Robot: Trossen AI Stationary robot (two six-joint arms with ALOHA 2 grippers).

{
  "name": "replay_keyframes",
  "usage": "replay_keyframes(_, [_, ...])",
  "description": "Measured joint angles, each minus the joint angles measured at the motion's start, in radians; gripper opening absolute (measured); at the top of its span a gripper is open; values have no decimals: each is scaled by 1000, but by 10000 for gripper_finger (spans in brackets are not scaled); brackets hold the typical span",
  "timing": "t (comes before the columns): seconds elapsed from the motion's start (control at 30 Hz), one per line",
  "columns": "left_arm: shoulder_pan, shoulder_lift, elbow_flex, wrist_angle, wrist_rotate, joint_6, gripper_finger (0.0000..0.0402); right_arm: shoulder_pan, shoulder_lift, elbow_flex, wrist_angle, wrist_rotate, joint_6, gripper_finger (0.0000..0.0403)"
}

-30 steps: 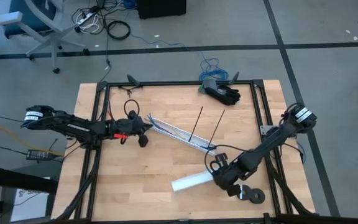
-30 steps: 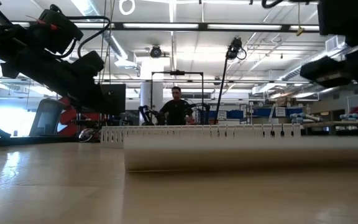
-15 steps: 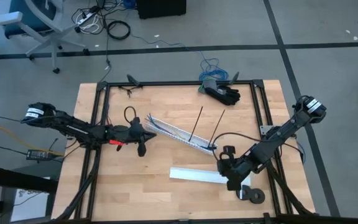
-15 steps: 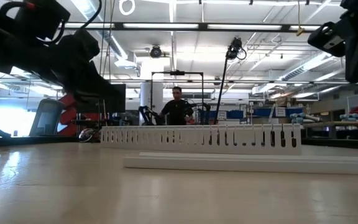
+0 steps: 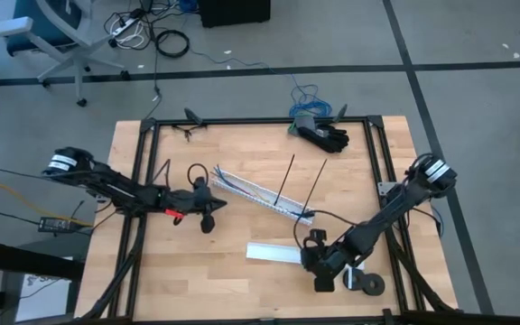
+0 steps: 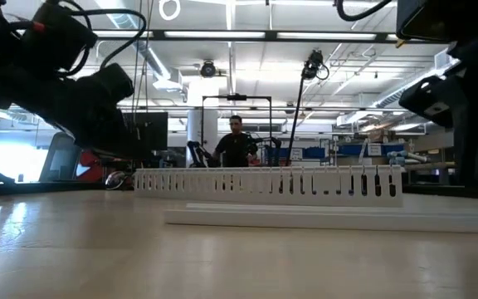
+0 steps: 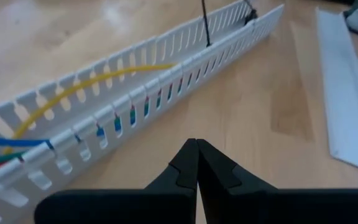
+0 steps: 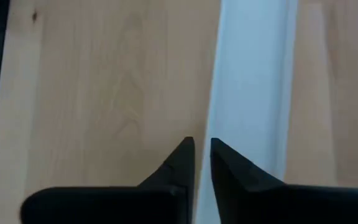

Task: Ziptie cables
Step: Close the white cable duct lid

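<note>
The white slotted channel lies slantwise mid-table, also visible in the low view. The cables run inside it: a yellow wire and blue, green and red ones. Two black zipties stick out toward the far edge from the channel's right end. A flat white cover strip lies on the table near the front. My left gripper is shut, just short of the channel's near wall. My right gripper stands narrowly open over the strip's long edge, around the strip's middle. My right gripper points steeply down with one finger on either side of the cover strip's long edge; whether the fingertips touch the strip I cannot tell. The strip lies flat on the table.
A dark object with blue cords sits at the table's far edge. A black round part lies near the front right corner. Black frame rails run along the table's sides. A person stands in the room beyond.
The white cover strip, held tilted off the table by my right gripper a second ago, now lies flat on the wood. My right gripper rose away from it, then came back down toward the near edge around the strip's middle. My left gripper swung toward the near edge, beside the channel.
</note>
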Motion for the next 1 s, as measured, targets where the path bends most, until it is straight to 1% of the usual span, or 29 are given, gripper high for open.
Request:
replay_keyframes(0.13, [0, 34, 0, -1, 0, -31, 12, 0, 13, 0, 29, 3, -16, 77])
replay_keyframes(0.3, [0, 67, 0, 30, 0, -34, 12, 0, 24, 0, 26, 26, -34, 118])
replay_keyframes(0.43, [0, 78, 0, 46, -1, -34, 12, 0, 51, -4, 40, 36, -34, 129])
replay_keyframes(0.67, [0, 77, 0, 53, -1, -35, 12, 1, 112, -4, 113, 57, -37, 103])
replay_keyframes(0.77, [0, 77, 0, 53, -1, -35, 12, 1, 131, -2, 125, 66, -38, 71])
replay_keyframes(0.87, [0, 77, 0, 57, -1, -32, 12, 1, 134, -2, 127, 70, -47, 17])
replay_keyframes(1.0, [0, 77, 0, 76, -1, -29, 12, 2, 115, -2, 103, 91, -54, 4])
